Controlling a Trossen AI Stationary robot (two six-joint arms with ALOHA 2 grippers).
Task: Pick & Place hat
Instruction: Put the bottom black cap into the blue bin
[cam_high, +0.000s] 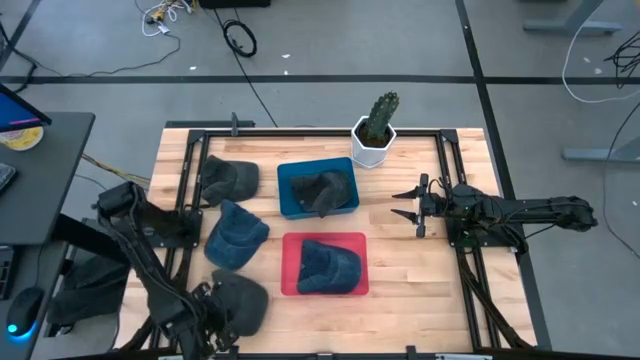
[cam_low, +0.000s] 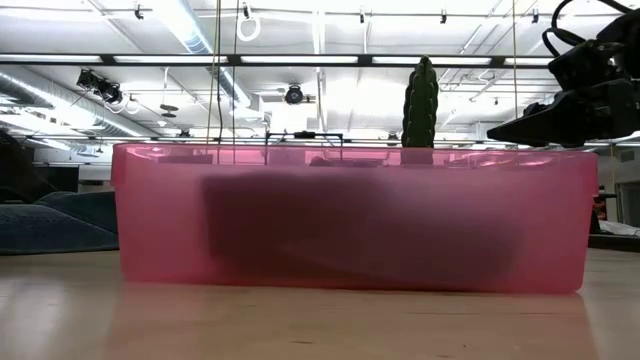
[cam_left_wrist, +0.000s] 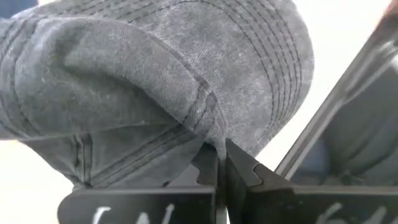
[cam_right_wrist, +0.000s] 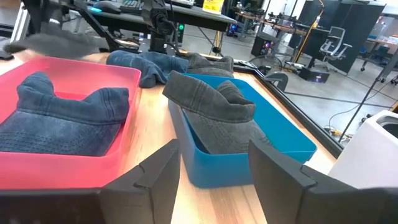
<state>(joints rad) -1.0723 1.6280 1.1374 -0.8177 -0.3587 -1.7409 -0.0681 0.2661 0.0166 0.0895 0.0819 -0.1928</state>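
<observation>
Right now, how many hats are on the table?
5: a gray one in the blue bin, a blue one in the red bin, two loose at left, one gripped by the left gripper. Others may be hidden.

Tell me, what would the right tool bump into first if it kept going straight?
Probably the blue bin with the gray hat in it. The right tool, open, points straight at it across bare table.

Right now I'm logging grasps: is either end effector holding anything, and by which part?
The left end effector pinches the dark grey denim cap by its fabric edge.
</observation>
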